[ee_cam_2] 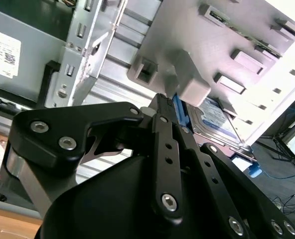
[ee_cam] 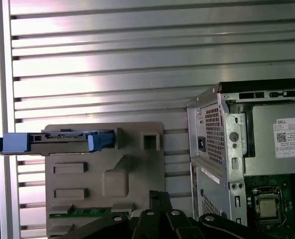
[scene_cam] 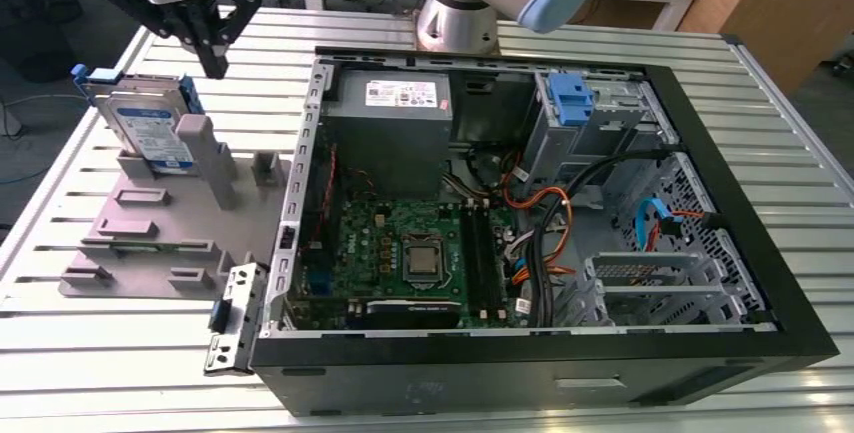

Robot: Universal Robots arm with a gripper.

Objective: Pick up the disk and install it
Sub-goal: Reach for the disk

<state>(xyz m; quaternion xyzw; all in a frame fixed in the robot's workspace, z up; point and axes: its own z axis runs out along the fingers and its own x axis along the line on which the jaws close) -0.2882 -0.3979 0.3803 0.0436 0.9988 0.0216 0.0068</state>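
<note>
The disk point(scene_cam: 144, 125) stands on edge in a slot of the grey holder point(scene_cam: 160, 228) at the exterior view's left, a silver drive with a white-and-blue label in a blue carrier. My gripper point(scene_cam: 211, 61) hangs above it, a little toward the exterior view's right, and does not touch it. Its fingers are shut with nothing between them. In the first wrist view the disk point(ee_cam: 63, 142) shows edge-on, beyond the gripper point(ee_cam: 157, 195). In the second wrist view the disk point(ee_cam_2: 216, 118) lies just past the gripper point(ee_cam_2: 163, 102).
An open computer case point(scene_cam: 747, 203) fills the middle and right of the slatted metal table point(scene_cam: 107, 363). Inside are a grey power supply point(scene_cam: 390, 103), a motherboard point(scene_cam: 400, 253), cables and a blue bracket point(scene_cam: 570, 101) at the drive bay. A loose side latch point(scene_cam: 230, 318) lies by the case.
</note>
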